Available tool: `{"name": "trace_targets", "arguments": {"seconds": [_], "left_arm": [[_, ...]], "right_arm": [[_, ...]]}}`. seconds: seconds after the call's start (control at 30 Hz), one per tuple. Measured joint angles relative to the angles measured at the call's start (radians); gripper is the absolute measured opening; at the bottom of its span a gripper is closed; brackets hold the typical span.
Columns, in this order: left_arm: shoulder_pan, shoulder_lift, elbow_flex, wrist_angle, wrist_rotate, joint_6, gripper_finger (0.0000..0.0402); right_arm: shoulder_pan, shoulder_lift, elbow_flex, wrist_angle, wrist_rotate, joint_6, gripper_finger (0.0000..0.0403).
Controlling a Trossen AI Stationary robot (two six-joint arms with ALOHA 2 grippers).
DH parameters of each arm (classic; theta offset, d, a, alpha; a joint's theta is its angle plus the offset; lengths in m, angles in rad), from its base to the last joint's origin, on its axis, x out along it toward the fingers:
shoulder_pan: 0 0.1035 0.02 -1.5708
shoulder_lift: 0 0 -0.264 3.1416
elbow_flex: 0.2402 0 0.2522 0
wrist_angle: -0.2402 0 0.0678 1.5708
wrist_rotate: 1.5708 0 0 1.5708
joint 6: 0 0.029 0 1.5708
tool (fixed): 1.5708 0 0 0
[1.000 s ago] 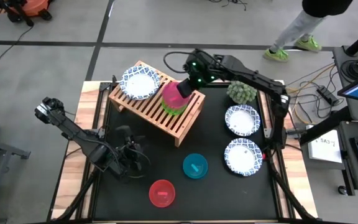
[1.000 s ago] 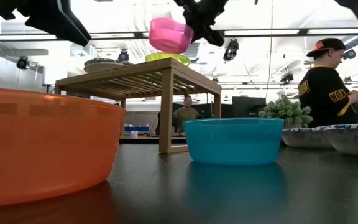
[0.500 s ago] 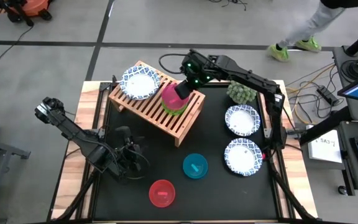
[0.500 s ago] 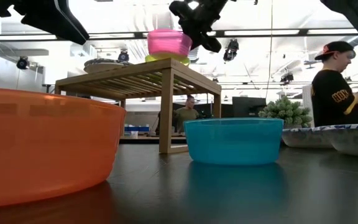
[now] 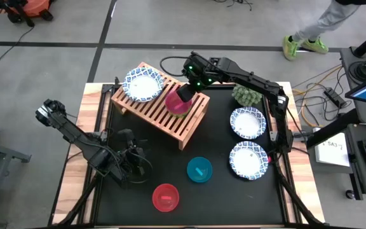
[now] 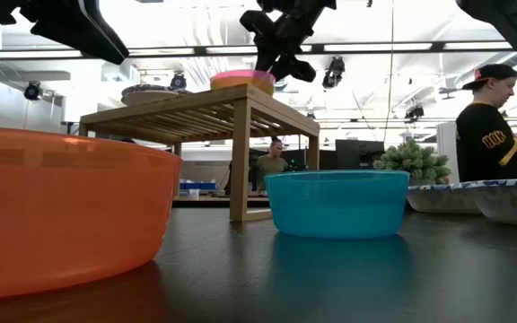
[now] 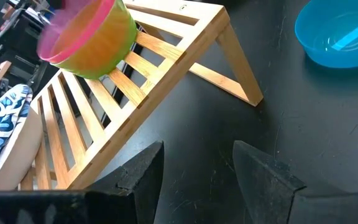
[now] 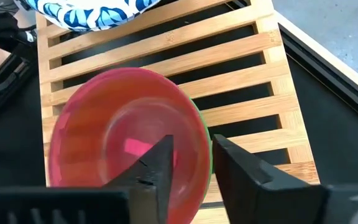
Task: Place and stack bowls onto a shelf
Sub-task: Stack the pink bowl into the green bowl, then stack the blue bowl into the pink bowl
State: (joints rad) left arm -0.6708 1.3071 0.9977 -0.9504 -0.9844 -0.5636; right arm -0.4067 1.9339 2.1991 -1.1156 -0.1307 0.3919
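The magenta bowl (image 8: 126, 140) is nested in the green bowl (image 7: 107, 46) at the shelf's (image 5: 189, 127) right end. Its rim is straddled by the right pincer (image 8: 188, 163), fingers parted, apparently releasing; next a clear lift away is needed. The left pincer (image 7: 194, 165) waits released near the counter's (image 5: 221, 137) left edge. Printed writing is seen on the white sheet right of the counter.

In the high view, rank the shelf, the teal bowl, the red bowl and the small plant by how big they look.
1. The shelf, by far the largest.
2. The red bowl and the teal bowl: about alike, so no ranking between them.
3. The small plant looks close to the bowls, perhaps slightly smaller; hard to call.
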Motion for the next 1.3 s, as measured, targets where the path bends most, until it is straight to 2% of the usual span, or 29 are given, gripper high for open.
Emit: {"name": "trace_targets", "arguments": {"seconds": [0.2,0.43,0.6,0.83,0.97,1.3], "left_arm": [[0.000,0.000,0.000,0.001,0.000,-0.002,0.0176],[0.000,0.000,0.000,0.007,0.002,-0.014,0.0176],[0.000,0.000,0.000,0.036,0.043,-0.026,0.0176],[-0.001,0.000,-0.002,0.124,0.122,-0.035,0.0176],[-0.014,0.000,-0.002,0.148,0.150,-0.091,0.0176],[-0.076,0.000,-0.002,0.287,0.213,-0.130,0.0176]], "right_arm": [[-0.010,-0.011,0.014,0.002,0.002,-0.001,0.0136],[0.027,-0.077,0.022,-0.002,0.015,-0.118,0.0134],[0.147,-0.124,0.002,-0.001,0.138,-0.194,0.0117],[0.355,-0.147,-0.022,0.003,0.219,-0.251,0.0098],[0.472,-0.147,-0.053,0.025,0.288,-0.274,0.0088],[0.689,-0.160,-0.152,0.052,0.290,-0.255,0.0073]]}}
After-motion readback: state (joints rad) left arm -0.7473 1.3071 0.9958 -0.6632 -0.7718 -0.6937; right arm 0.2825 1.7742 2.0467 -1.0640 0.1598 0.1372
